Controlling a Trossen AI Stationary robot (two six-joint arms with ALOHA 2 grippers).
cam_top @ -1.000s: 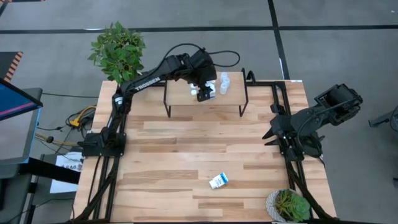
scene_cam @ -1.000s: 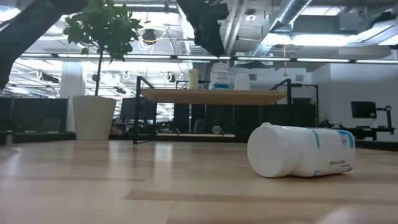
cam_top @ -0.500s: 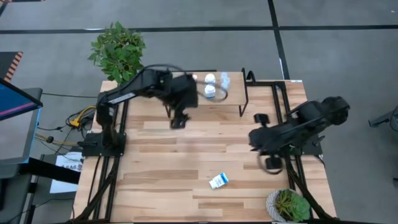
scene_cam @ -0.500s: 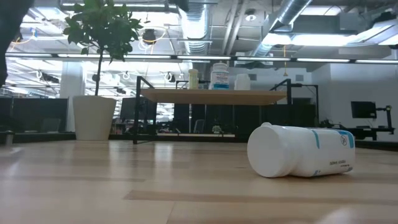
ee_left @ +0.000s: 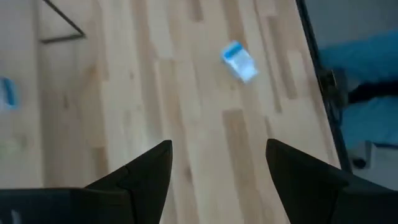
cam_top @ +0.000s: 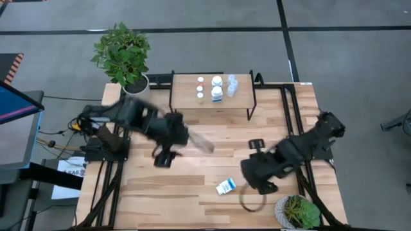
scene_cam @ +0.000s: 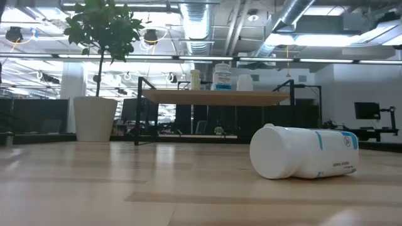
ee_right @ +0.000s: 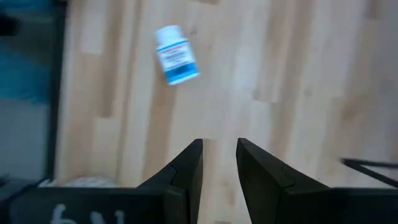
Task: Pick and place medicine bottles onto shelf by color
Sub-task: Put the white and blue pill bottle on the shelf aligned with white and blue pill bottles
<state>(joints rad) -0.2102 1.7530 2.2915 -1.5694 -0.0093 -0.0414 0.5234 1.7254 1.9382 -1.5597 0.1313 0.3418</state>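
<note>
One white medicine bottle with a blue-green label [cam_top: 225,187] lies on its side on the wooden tabletop near the front; it also shows in the low view [scene_cam: 304,152] and in both wrist views [ee_left: 239,60] [ee_right: 176,55]. Several small bottles [cam_top: 217,88] stand upright on the shelf [cam_top: 186,93], whose light wood top on black legs stands at the table's far edge [scene_cam: 217,97]. My left gripper [cam_top: 162,156] hovers open and empty over the table's left middle [ee_left: 217,146]. My right gripper [cam_top: 252,183] hovers just right of the lying bottle, its fingers a narrow gap apart [ee_right: 219,144].
A leafy plant in a white pot [cam_top: 122,51] stands at the table's far left corner and shows in the low view [scene_cam: 94,118]. A small potted plant [cam_top: 298,212] sits at the near right corner. Black frame rails [cam_top: 292,109] run along both table sides.
My left gripper has left the shelf and swung toward the table's near left, now over the left middle. My right arm has swung from the right edge toward the near middle, close to the lying bottle. The bottles on the shelf and the lying bottle have stayed put.
</note>
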